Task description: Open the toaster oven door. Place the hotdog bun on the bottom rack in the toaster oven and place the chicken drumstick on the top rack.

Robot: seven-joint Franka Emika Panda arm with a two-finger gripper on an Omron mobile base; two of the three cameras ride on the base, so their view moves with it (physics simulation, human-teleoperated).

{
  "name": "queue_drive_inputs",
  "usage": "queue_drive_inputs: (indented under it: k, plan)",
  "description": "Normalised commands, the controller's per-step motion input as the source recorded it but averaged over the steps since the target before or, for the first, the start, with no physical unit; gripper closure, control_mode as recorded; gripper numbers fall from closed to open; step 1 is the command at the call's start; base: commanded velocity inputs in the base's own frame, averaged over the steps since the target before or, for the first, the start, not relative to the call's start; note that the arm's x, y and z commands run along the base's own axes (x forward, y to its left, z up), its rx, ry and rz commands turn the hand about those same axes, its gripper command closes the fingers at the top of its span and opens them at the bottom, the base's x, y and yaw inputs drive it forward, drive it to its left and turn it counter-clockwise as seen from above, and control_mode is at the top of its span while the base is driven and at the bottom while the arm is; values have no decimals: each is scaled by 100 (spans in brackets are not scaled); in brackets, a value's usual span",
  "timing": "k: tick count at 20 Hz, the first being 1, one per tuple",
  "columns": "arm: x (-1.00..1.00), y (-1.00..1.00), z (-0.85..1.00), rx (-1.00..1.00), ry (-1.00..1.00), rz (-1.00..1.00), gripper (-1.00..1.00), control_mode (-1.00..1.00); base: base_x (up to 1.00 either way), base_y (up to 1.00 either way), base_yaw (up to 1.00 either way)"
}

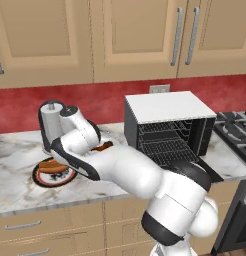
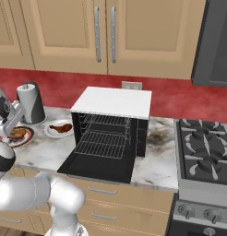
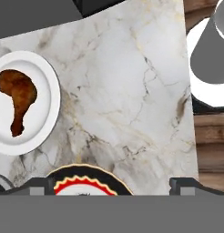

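Hovering above the counter, the gripper [image 3: 113,185] is standing with its jaws wide apart and nothing between them; its two dark tips are showing at the bottom of the hand view, straddling the rim of the dark red-and-yellow plate [image 3: 86,178] below

Hotdog bun [image 1: 51,166] is lying on that plate, just under the hand as seen from the left base view, partly covered by the arm. Judging it light, soft and easily crushed, with the sausage liable to slip out; the best hold looks to be across the short width at mid-length, pinching the bread sides gently

Chicken drumstick [image 3: 17,98] is lying on a white plate [image 3: 46,82] just beside the dark one, bulbous end up in the hand view and thin bone end down. Looking glossy, so probably slippery; the thick meaty end would likely give a surer grip than the narrow bone

Further out, the toaster oven [image 2: 113,122] is sitting on the marble counter [image 3: 127,100] with its door [image 2: 98,167] already folded down flat, both wire racks exposed: top rack [image 2: 106,121] above bottom rack [image 2: 103,144], both bare

Paper towel roll on a holder is standing behind the plates against the red backsplash
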Motion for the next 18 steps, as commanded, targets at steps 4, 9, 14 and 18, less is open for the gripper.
queue_drive_inputs:
  k: [4, 9, 14, 18]
  plan:
    - [3, 69, -23, -2, 11, 0, -100, -100, 0, 0, 0]
    - [0, 24, -48, -2, 0, 0, -100, -100, 0, 0, 0]
    - [0, 17, -25, -5, -1, 0, -100, -100, 0, 0, 0]
    - [9, 31, -53, -6, 0, 0, -100, -100, 0, 0, 0]
